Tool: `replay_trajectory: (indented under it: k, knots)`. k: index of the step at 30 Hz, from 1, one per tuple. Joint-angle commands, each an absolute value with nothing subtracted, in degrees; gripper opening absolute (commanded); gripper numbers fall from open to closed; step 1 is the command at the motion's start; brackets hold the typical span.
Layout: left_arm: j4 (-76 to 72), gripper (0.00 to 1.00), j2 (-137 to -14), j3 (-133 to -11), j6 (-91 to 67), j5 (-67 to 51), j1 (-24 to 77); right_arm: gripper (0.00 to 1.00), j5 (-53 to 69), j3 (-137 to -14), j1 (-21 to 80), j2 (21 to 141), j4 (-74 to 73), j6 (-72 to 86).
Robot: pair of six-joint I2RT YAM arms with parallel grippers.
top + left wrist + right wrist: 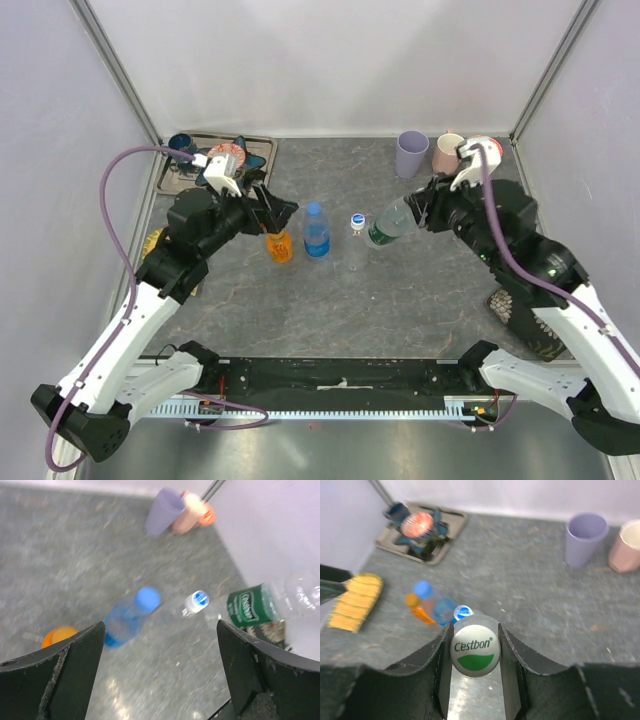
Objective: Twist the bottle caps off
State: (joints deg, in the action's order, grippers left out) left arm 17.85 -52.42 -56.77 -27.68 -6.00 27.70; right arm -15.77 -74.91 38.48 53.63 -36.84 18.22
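A grey mottled table [400, 300] is enclosed by pale walls. The right gripper [474, 650] is clamped on the Cestbon cap of a green-labelled bottle [388, 226], which is held tilted. Near its base are seen a small clear bottle [357, 240], a blue-tinted bottle [316, 232] and an orange bottle [281, 246]. Over the last, the left gripper [270, 222] is spread wide. A lilac cup [411, 153] and a beige cup [447, 153] are set at the back.
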Motion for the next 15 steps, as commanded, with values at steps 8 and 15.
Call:
replay_trajectory:
  k: [8, 15]
  knots:
    - [2.8, 1.0, -60.3, -78.4, -23.2, -34.4, 27.5, 0.0, 13.3, -95.0, 38.7, 57.9, -37.4, 23.1]
    - [0.7, 1.0, -70.5, -86.7, -27.9, -58.2, 27.7, 0.0, 21.4, -94.7, 38.7, 61.7, -31.4, 26.2]
